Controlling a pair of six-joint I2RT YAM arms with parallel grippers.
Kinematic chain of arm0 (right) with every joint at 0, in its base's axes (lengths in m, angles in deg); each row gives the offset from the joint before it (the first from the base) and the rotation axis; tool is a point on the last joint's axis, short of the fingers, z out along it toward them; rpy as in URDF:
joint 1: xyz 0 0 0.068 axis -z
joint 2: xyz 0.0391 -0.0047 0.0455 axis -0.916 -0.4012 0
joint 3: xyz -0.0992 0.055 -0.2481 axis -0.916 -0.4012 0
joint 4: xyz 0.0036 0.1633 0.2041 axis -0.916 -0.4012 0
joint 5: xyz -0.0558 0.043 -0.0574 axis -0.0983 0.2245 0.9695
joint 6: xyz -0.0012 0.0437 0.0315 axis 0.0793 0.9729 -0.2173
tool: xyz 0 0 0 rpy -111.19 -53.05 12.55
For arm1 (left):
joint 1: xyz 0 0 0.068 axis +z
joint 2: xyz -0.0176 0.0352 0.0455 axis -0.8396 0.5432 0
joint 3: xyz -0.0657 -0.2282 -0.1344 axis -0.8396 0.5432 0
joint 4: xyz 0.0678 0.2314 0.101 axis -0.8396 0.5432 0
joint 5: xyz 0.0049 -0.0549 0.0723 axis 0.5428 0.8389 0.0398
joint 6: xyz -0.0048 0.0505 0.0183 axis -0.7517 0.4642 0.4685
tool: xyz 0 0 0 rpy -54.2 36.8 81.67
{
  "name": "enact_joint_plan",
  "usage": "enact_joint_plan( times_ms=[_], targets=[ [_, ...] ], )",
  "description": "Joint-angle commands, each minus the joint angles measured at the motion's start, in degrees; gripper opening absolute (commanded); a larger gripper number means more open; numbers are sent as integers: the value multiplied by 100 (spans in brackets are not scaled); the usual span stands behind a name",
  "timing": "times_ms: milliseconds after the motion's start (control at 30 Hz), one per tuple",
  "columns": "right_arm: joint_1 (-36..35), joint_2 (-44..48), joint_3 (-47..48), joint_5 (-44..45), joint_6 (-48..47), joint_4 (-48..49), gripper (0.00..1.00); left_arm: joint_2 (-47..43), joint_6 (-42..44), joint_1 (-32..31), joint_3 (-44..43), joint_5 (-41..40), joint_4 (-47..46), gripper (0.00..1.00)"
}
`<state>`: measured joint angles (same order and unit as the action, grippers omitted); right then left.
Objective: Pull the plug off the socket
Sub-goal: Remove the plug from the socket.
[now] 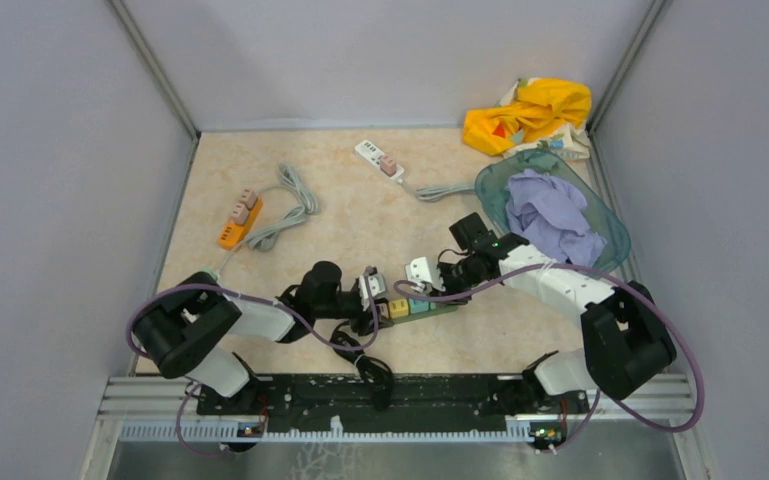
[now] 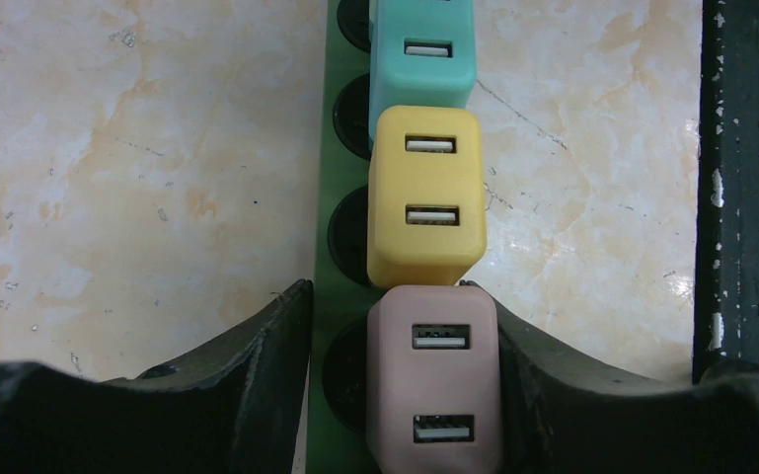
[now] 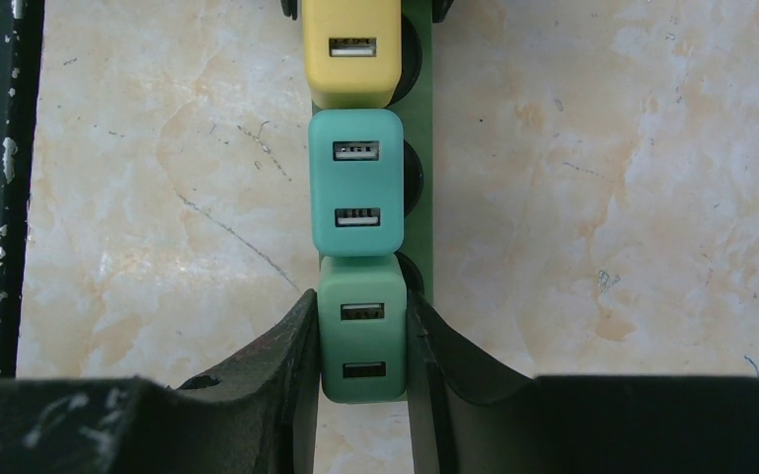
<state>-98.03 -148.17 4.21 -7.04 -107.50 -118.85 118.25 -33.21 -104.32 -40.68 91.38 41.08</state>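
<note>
A green socket strip (image 2: pixel 324 247) lies near the table's front edge with a row of USB plugs in it. My right gripper (image 3: pixel 360 301) is shut on the green plug (image 3: pixel 362 331) at the strip's end, one finger on each side. Beside that plug stand a teal plug (image 3: pixel 356 183) and a yellow plug (image 2: pixel 425 197). My left gripper (image 2: pixel 395 296) straddles the other end. Its right finger (image 2: pixel 553 375) rests against the pink plug (image 2: pixel 437 385) and its left finger (image 2: pixel 257 375) sits at the strip's bare edge. From above, both grippers (image 1: pixel 372 290) (image 1: pixel 422 275) meet over the strip (image 1: pixel 430 308).
An orange strip (image 1: pixel 238 222) with a grey cable lies at the left and a white strip (image 1: pixel 378 158) at the back. A teal basket (image 1: pixel 610 235) holding purple cloth and a yellow cloth (image 1: pixel 528 112) fill the right rear. The black base rail (image 1: pixel 390 392) runs just in front of the strip.
</note>
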Motion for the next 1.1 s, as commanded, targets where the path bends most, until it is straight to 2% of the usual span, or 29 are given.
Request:
enact_joint_plan(
  times_ms=[0, 200, 333, 467, 600, 800, 967, 1067],
  targets=[
    [-57, 19, 42, 29, 63, 103, 0, 185, -24, -88, -108, 159, -79, 59],
    [-57, 8, 78, -2, 112, 81, 0, 295, 4, -120, -126, 34, 33, 48],
    [-52, -20, 158, 16, 235, 41, 0, 297, 49, -162, -135, -66, 146, 29],
    [-49, -53, 170, -42, 244, 6, 0, 296, 129, -191, -160, -104, 264, 18],
    [-70, -48, 185, -541, 394, 97, 0, 341, 168, -232, -219, -104, 321, 10],
    [9, 41, 144, -212, 907, 682, 0, 399, 117, -288, -230, -252, 345, 5],
    [401, 176, 62, -59, 171, 250, 0, 308, 38, -293, -128, -337, 305, 0],
    [401, 269, -64, -440, -397, -156, 0, 308, 8, -294, -124, -337, 252, 0]
  ],
)
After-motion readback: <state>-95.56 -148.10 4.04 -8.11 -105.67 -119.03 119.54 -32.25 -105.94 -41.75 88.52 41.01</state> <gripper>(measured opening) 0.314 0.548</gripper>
